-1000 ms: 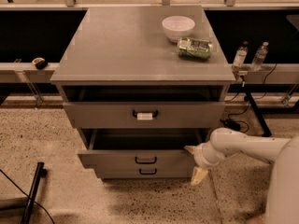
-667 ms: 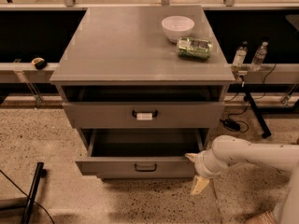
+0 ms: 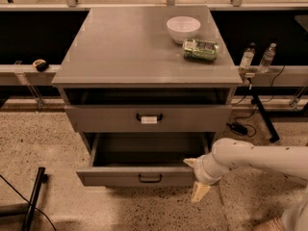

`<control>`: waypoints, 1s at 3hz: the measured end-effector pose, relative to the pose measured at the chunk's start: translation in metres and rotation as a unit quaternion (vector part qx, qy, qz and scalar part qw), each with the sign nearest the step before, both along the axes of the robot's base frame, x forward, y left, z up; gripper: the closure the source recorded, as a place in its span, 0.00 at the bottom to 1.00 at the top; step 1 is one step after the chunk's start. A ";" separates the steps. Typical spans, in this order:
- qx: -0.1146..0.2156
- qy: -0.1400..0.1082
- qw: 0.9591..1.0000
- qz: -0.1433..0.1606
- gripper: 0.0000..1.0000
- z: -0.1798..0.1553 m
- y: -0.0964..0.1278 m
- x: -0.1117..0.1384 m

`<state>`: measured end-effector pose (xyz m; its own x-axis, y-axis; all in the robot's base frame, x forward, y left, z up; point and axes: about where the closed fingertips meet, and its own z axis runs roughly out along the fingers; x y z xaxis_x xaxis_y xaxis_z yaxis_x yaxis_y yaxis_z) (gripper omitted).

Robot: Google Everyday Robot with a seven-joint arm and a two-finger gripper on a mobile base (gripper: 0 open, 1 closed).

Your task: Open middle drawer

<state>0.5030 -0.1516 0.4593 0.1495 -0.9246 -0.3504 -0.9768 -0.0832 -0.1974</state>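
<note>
Plainly, the middle drawer (image 3: 120, 177) stands pulled out

It juts well forward from the grey cabinet (image 3: 139, 47), hiding whatever lies below. The white arm (image 3: 260, 155), cut off at the right, puts the gripper (image 3: 191, 181) at the drawer's right front corner, jaws spread above and below its edge.

So the flat grey cabinet top (image 3: 130, 47) has two things sitting on it, both toward the back on the right of the view: a white bowl (image 3: 183, 29) and a green packet (image 3: 200, 50) just in front of it (pretty much side by side). The cabinet stands on a speckled floor (image 3: 48, 143). The gripper (image 3: 195, 177) is low over that floor, at the right end of the pulled-out middle drawer (image 3: 139, 178).
</note>
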 end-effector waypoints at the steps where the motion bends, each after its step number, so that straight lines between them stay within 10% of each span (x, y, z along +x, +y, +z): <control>1: -0.003 -0.018 1.000 0.021 0.12 0.014 0.017 0.030; 3: -0.011 -0.048 0.999 0.016 0.35 0.039 0.033 0.085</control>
<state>0.5877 -0.1184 0.4984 0.2120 -0.9259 -0.3126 -0.9499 -0.1200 -0.2888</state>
